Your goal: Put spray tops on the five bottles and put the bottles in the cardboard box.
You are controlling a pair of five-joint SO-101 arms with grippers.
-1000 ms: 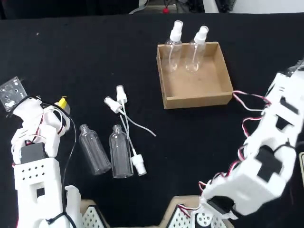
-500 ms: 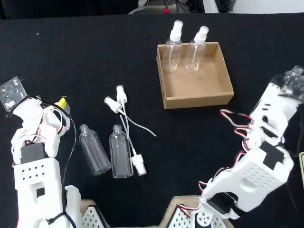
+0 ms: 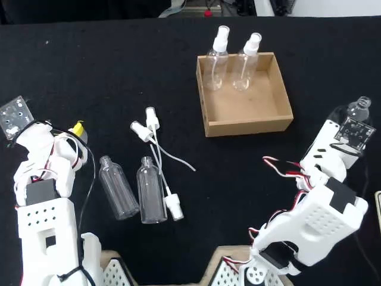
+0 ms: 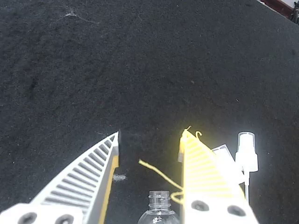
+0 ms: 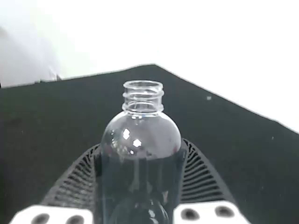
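Note:
A cardboard box (image 3: 280,98) at the back holds two clear bottles (image 3: 216,62) (image 3: 245,64) with white spray tops on. Two uncapped clear bottles (image 3: 118,187) (image 3: 151,189) lie at the front left. Three loose spray tops (image 3: 152,118) (image 3: 141,131) (image 3: 174,207) with thin tubes lie beside them. My right gripper (image 3: 351,122) is shut on an uncapped clear bottle (image 5: 141,135) (image 3: 359,108) at the right of the box, its neck upward. My left gripper (image 4: 149,142) (image 3: 74,134) stands open over the cloth at the far left, near one bottle's neck (image 4: 160,199) and a spray top (image 4: 246,151).
Black cloth (image 3: 107,65) covers the table. The arms' white bases (image 3: 47,238) (image 3: 315,229) stand at the front left and front right. A pale object (image 3: 378,208) sits at the right edge.
My right arm has moved slightly toward the front and turned, bringing the held bottle upright at the right of the box. The left arm has stayed still.

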